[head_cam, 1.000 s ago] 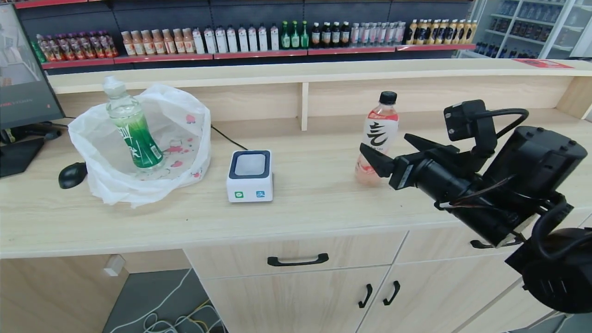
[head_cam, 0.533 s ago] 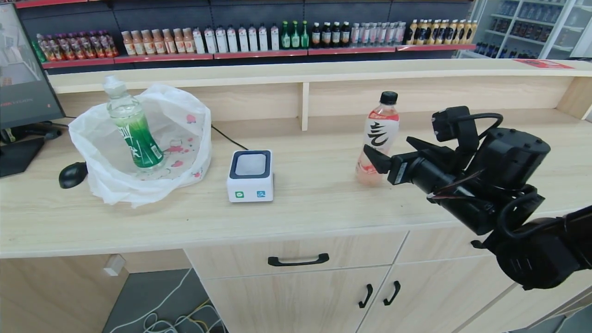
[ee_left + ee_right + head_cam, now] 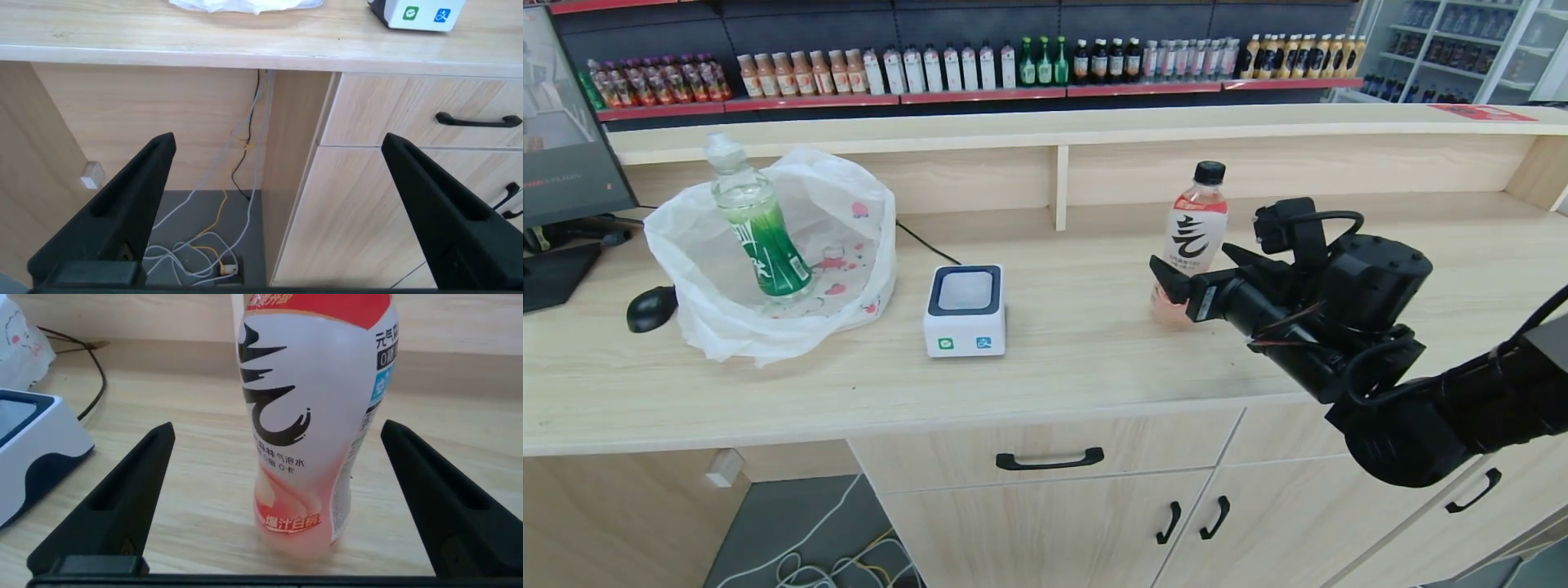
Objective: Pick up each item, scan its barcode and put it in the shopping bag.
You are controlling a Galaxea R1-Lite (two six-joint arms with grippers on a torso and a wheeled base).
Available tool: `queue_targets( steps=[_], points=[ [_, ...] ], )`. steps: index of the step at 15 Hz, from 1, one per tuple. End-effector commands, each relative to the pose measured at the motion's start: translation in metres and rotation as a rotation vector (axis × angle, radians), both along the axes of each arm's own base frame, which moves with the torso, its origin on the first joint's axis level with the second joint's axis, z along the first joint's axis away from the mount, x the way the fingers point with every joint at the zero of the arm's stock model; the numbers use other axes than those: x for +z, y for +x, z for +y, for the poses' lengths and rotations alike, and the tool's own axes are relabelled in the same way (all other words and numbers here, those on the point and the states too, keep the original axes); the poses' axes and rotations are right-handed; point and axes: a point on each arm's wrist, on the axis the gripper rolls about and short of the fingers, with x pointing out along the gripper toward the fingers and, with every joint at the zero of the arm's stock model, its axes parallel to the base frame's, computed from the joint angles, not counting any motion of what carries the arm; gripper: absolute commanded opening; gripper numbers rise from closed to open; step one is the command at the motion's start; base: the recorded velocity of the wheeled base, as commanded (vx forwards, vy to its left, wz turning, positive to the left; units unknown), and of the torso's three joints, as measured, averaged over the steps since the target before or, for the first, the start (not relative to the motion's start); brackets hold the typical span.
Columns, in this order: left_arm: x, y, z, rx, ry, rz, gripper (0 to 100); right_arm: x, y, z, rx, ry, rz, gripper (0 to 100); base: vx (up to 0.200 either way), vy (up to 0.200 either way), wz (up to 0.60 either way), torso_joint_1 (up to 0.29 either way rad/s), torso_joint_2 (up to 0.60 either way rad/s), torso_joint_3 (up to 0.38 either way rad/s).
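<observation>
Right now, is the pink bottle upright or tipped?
Upright: the pink bottle stands on its base on the counter, black cap uppermost.

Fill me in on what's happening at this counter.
A robot is checking out drinks. Its right gripper is open at the pink bottle, which stands upright on the counter, not yet gripped. A green bottle already leans inside the bag. The scanner sits between bag and pink bottle. The left gripper is open in front of the counter edge, holding nothing.
</observation>
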Motion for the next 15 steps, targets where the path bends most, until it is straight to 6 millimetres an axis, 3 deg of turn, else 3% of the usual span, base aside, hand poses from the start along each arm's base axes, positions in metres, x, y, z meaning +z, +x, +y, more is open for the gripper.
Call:
queue_targets(
  steps=[1, 5, 15],
  points=[
    [0.0, 0.0, 0.0, 0.0, 0.0, 0.0, 100, -0.016, 0.01, 0.004, 0.001, -0.01, 0.017, 100, 0.0, 0.0, 0.0, 0.0, 0.0, 0.0],
    [0.0, 0.0, 0.0, 0.0, 0.0, 0.0, 100, -0.025, 0.021, 0.005, -0.006, -0.002, 0.003, 100, 0.0, 0.0, 0.0, 0.0, 0.0, 0.0],
    [0.0, 0.0, 0.0, 0.0, 0.0, 0.0, 100, -0.022, 0.051, 0.002, -0.04, 0.02, -0.048, 100, 0.0, 0.0, 0.0, 0.0, 0.0, 0.0]
  ],
)
